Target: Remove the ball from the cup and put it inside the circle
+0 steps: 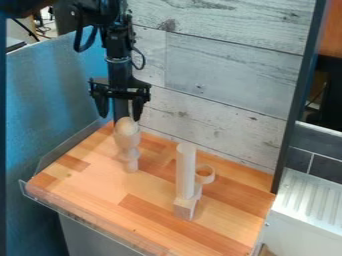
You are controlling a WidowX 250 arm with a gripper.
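Of the 2 parts of my job, 0 were done: the ball (pixel 125 125) sat in the mouth of the wooden cup (pixel 127 141), its top showing above the rim, and the cup stood upright on the worktop (pixel 93 187). Both the lift out and the placing were left to me. The circle (pixel 206 174), a pale wooden ring, was beside the upright cylinder (pixel 186 170) and its block (pixel 184 209), well apart from the cup, with no ball in it.

My end effector (pixel 120 116) hung over the cup, released, its 2 fingers spread and nothing grasped between them. The ball lay just below my fingertips, a little toward the view's right of the middle of my gap, near the finger on that side; whether they touched, I couldn't tell. I judged that I needed to line up a bit better before closing.
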